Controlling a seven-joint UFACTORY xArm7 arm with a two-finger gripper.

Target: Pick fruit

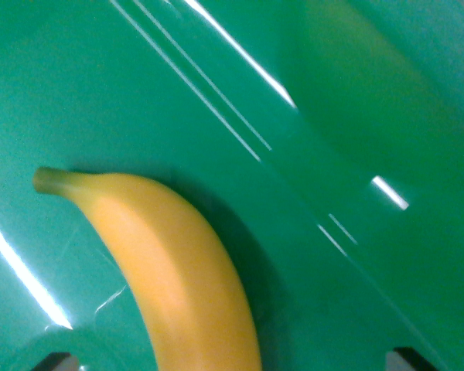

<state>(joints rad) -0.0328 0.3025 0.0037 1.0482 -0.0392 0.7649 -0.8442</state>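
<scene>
While only two dark fingertips (56, 361) peek in at the bottom corners, at about 7 and 5 o'clock, the gripper (232, 363) looks spread wide and touches nothing. Between them lies the banana (170, 270), curving from 6 o'clock up to its greenish stem at 9 o'clock. It rests on a glossy green bin (356, 116), whose shape is perhaps blurred by glare.

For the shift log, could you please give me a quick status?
Pincer tips barely in view, state unclear. Banana lying on green surface, untouched. Nothing in the way.
</scene>
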